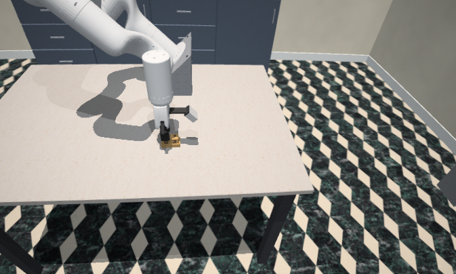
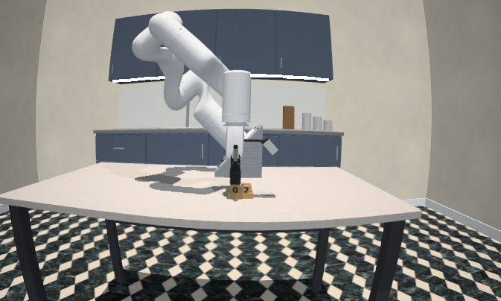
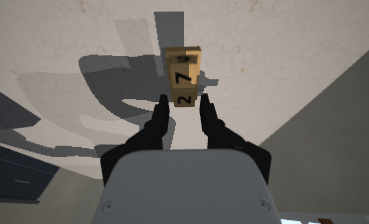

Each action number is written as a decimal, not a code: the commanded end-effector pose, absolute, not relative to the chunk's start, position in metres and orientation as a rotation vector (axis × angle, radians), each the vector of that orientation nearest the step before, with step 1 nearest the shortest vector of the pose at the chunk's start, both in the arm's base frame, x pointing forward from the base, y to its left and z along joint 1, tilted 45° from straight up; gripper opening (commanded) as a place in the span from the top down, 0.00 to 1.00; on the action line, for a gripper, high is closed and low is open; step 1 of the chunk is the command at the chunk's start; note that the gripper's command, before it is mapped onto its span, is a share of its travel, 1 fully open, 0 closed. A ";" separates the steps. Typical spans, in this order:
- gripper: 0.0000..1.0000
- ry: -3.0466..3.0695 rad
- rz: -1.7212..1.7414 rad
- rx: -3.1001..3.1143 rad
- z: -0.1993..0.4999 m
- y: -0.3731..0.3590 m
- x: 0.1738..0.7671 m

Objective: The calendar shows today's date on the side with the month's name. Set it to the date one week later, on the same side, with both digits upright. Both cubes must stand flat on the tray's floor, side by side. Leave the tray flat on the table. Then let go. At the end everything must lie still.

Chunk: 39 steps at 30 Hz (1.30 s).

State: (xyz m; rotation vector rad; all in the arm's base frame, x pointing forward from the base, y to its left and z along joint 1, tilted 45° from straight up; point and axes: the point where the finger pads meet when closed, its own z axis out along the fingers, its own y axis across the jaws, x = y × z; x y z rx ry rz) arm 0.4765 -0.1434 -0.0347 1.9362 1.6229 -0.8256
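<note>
The gripper (image 1: 164,138) (image 2: 235,182) (image 3: 184,102) is hovering with parted jaws, gripping nothing; the calendar (image 1: 176,140) (image 2: 240,190) (image 3: 183,78) is sitting below and partly between them. If they are descending off-centre, a fingertip could be striking the cube showing 0 (image 2: 234,189), tipping it or shoving the tray (image 1: 171,146) (image 2: 240,196).

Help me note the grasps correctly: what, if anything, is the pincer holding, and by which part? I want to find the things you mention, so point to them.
Nothing is held: the pincer (image 1: 164,140) (image 2: 235,182) (image 3: 184,102) stands open, with a gap between each fingertip and the calendar (image 1: 175,145) (image 2: 246,195) (image 3: 184,84).
</note>
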 end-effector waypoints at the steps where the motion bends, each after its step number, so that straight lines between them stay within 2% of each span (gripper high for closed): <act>1: 0.53 1.623 -0.824 1.936 -0.037 -0.146 0.477; 39: 0.53 1.623 -0.824 1.936 -0.051 -0.160 0.474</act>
